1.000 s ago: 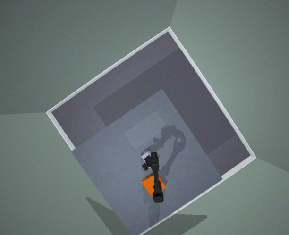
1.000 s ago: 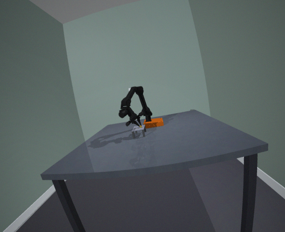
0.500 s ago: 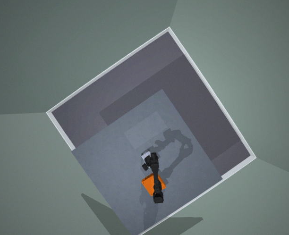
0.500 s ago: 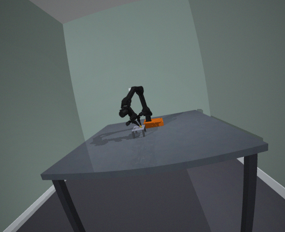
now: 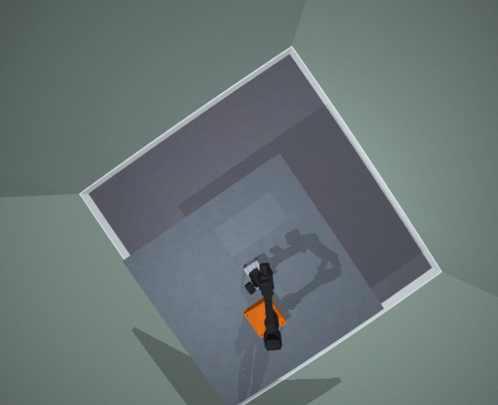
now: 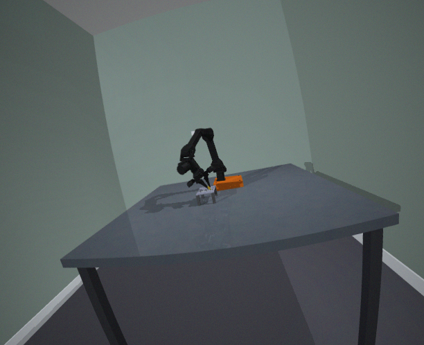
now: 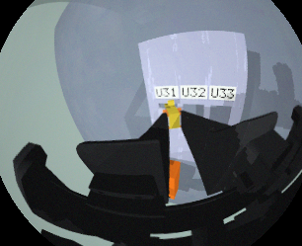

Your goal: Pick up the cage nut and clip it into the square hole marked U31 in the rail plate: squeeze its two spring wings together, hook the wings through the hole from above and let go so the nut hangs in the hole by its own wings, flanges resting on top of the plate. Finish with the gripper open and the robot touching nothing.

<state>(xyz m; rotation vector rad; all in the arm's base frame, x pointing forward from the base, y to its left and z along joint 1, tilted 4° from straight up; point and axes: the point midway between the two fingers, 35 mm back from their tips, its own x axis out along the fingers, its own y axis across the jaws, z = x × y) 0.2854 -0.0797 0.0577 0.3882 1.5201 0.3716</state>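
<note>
The cage nut (image 7: 173,118) (image 6: 209,188) is small and yellow with orange bits at its sides. My gripper (image 7: 175,116) is shut on it, with the two black fingertips on either side. The pale lilac rail plate (image 7: 194,57) (image 5: 251,267) (image 6: 200,192) stands on short legs under the fingertips. The nut is over the U31 end, just below the U31 label (image 7: 166,92). It covers most of the U31 hole, of which a dark sliver shows at its left. Whether the nut touches the plate or reaches into the hole cannot be told.
Two more dark holes lie under the labels U32 (image 7: 193,92) and U33 (image 7: 222,93), to the right of the nut. The orange base block (image 5: 258,321) (image 6: 229,183) (image 7: 174,178) stands close behind the plate, under the arm. Everything stands on the blue-grey table (image 5: 172,260) (image 6: 269,214).
</note>
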